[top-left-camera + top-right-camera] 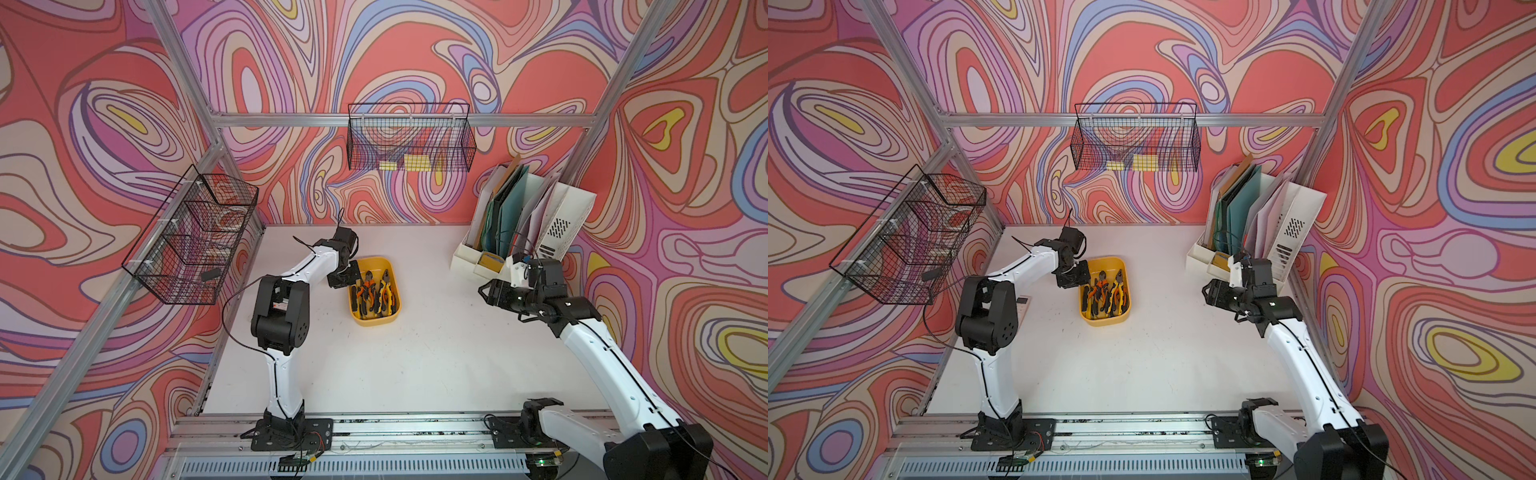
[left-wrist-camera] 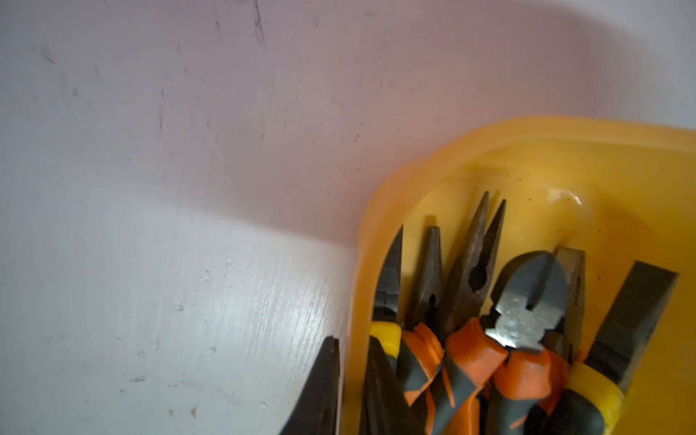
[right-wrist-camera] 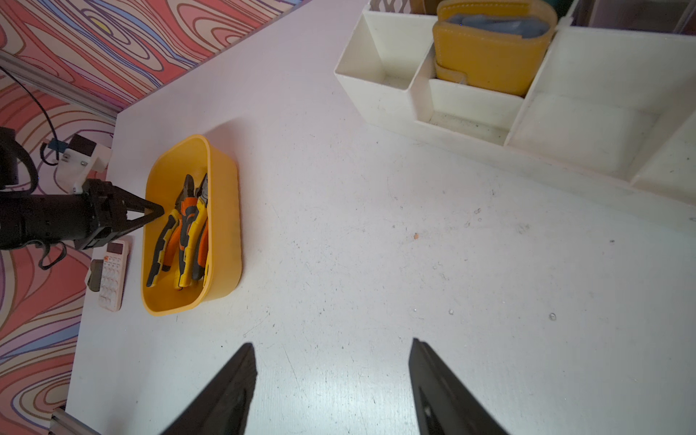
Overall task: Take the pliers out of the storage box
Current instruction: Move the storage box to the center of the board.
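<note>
Yellow glossy plastic, thin-walled and round-cornered: the shallow storage box [image 1: 376,321] sits on the scuffed white table [image 3: 376,226]. All the small pliers [image 1: 374,293] we can see lie inside it, packed side by side along its length. Their dark steel jaws point away from our base, and their rubbery orange-and-black or yellow-and-black grips point toward it. Most noses taper to needles; one cutter is rounded with bright ground faces. Our left hand [image 3: 160,209] is nearer: clenched, seemingly astride the box's side wall rather than on a tool, with the pliers just inward. Our right hand [image 3: 332,342] hangs released, well apart.
</note>
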